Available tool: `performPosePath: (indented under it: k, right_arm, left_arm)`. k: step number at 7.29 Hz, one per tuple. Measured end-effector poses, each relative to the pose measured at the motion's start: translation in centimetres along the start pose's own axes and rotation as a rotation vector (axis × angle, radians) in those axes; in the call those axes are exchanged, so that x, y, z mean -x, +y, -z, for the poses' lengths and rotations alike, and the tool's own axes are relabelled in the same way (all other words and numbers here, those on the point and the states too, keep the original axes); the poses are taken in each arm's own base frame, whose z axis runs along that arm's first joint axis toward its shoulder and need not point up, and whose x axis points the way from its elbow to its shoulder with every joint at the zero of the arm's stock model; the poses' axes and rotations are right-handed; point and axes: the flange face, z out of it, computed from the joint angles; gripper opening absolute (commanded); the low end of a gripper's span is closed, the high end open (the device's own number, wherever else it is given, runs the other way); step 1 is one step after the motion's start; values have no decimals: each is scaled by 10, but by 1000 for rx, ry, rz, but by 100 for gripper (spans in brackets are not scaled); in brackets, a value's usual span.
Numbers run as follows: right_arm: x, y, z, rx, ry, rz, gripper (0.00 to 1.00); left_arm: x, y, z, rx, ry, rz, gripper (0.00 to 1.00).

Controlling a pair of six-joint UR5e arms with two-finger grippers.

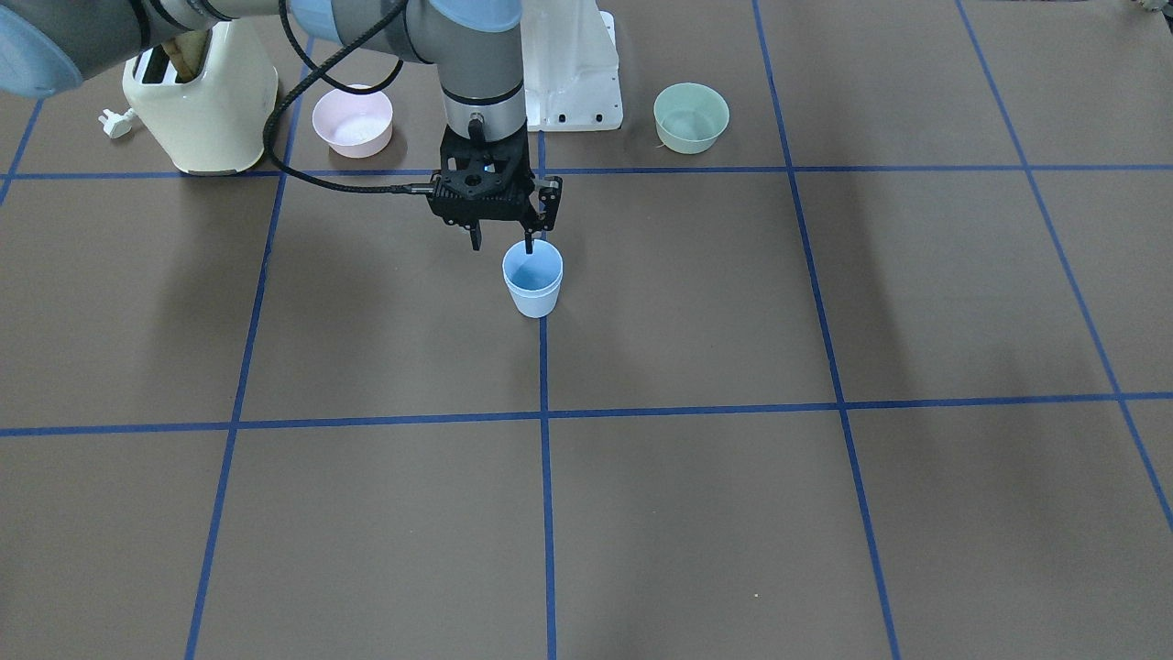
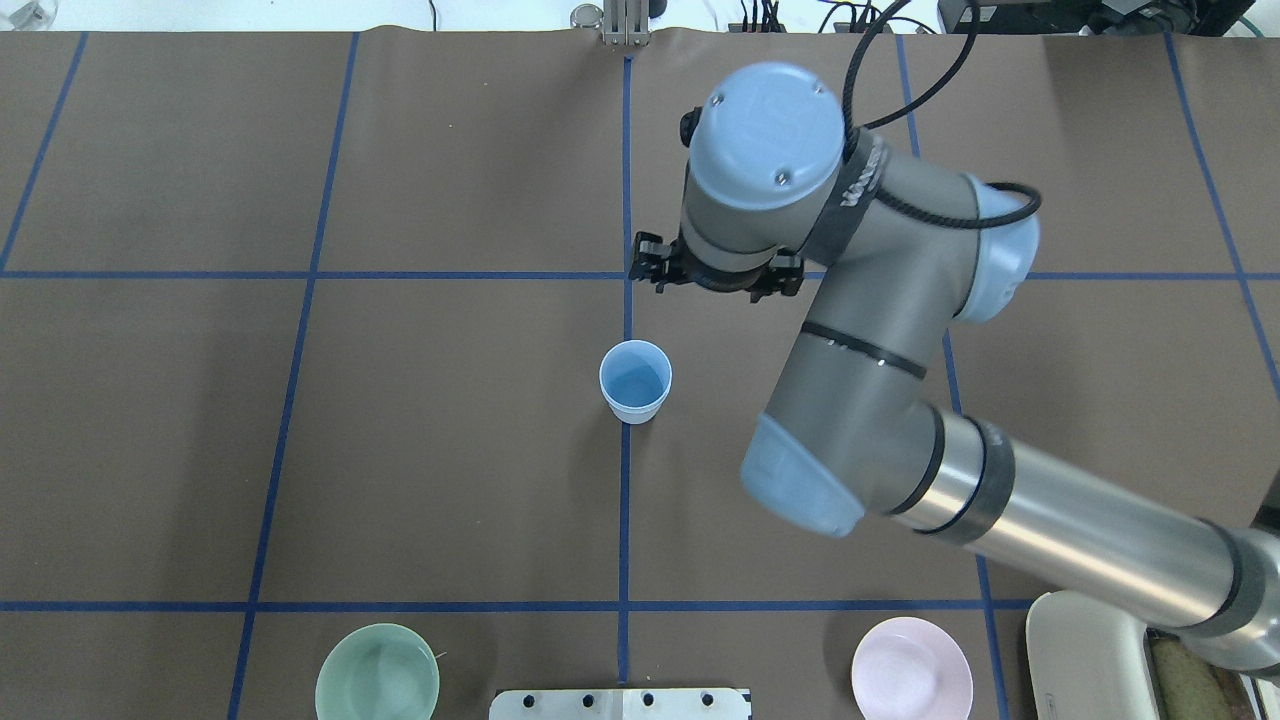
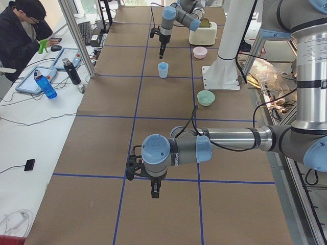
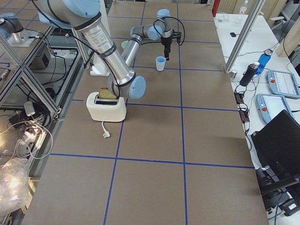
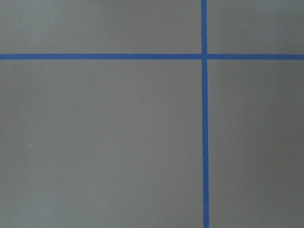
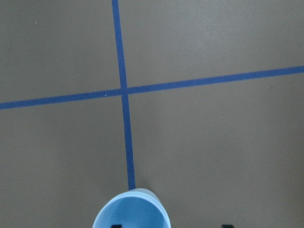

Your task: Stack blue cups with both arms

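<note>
Where the centre line of blue tape [image 1: 544, 367] runs along the brown table [image 1: 733, 302], a small pale-blue plastic tumbler [image 1: 532, 278] stands upright on the line, between two cross lines of the grid. Its long axis is vertical. The open mouth, brighter blue inside, faces up, and the walls taper to a narrower base on the table. Only one tumbler shape shows; whether a second is nested inside cannot be told.

Well above the rim and off to one side, not touching it, hangs the black two-finger right gripper [image 1: 502, 247], pointing straight down. Its fingers [image 1: 475, 238] are spread with nothing between them. In the right wrist view, one tip lies over the mouth and the other outside the wall. The grey right arm [image 2: 880, 330], with light blue joint caps, extends from the robot's right side.

Well apart, toward the table's left end, the left arm [image 3: 230, 139] holds the black left gripper [image 3: 155, 193] pointing down over the table. Whether its fingers are apart or together cannot be told.

Along the robot's edge stand a wide pink bowl [image 1: 353, 121] and a wide green bowl [image 1: 691, 117], either side of the white base column [image 1: 573, 73]. A cream toaster [image 1: 202, 110] holding a slice of bread sits near the pink bowl.
</note>
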Motion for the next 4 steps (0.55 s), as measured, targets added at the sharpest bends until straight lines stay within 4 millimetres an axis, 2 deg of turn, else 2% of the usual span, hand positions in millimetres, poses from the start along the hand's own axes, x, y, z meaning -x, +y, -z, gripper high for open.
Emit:
performPosePath:
  k: [1, 2, 3, 4]
  right_arm:
    - [-60, -53, 10, 15, 13, 66, 100]
    - [-139, -105, 23, 37, 23, 155, 100]
    - [-227, -141, 34, 62, 29, 240, 100]
    - [-312, -160, 42, 87, 31, 299, 100]
  left_arm:
    - [2, 1, -2, 6, -1, 6, 99]
    - [3, -1, -2, 8, -1, 11, 99]
    - [1, -4, -1, 5, -3, 19, 99]
    - [-5, -9, 1, -3, -6, 35, 99]
